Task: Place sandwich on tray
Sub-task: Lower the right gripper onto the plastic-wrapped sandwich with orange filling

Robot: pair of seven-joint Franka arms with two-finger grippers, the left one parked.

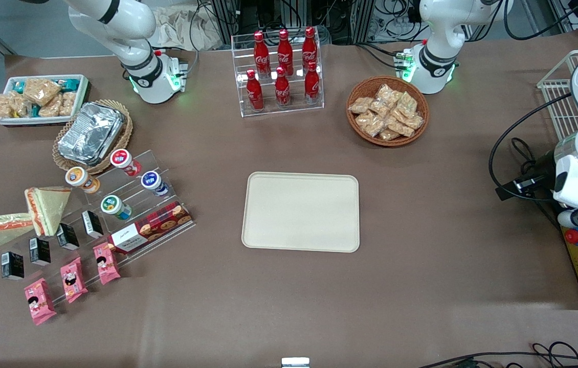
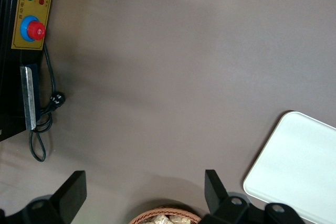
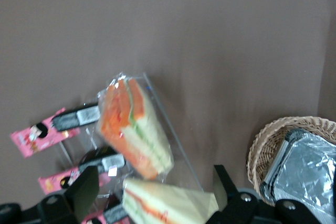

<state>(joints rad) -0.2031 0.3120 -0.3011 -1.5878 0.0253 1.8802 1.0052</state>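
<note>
At the working arm's end of the desk (image 1: 422,230), the front view shows the sandwich (image 1: 0,227) lying flat close to that end edge. Its orange and green stripes show. Just beside it a second wedge sandwich (image 1: 48,207) sits at the clear stepped rack (image 1: 130,204), which holds cups, black cartons (image 1: 39,250), a biscuit box (image 1: 151,227) and pink packets (image 1: 71,278). Toward the corner by the working arm's base are a white bin (image 1: 38,97) of snacks and a wicker basket (image 1: 92,135) holding a foil container. The tray (image 1: 302,210) lies mid-desk, well apart from the sandwich, with bare brown cloth on all four sides and a broad open strip along the edge nearest the front camera. A clear rack of cola bottles (image 1: 279,71) and a round snack basket (image 1: 387,110) stand along the edge by the arm bases. The gripper does not show here.

The left wrist view adds two rounded corners of the tray (image 2: 299,166), the snack basket's rim (image 2: 165,216) and a yellow control box (image 2: 29,19) with a red button at the parked arm's end.

Only the right wrist view shows the gripper (image 3: 155,171). It hangs above the two sandwiches with its fingers (image 3: 86,192) spread wide, touching neither. The sandwich (image 3: 134,129) lies across the rack's clear edge, with the second wedge sandwich (image 3: 168,203) just beside it, a pink packet (image 3: 31,132) nearby and open cloth around.
</note>
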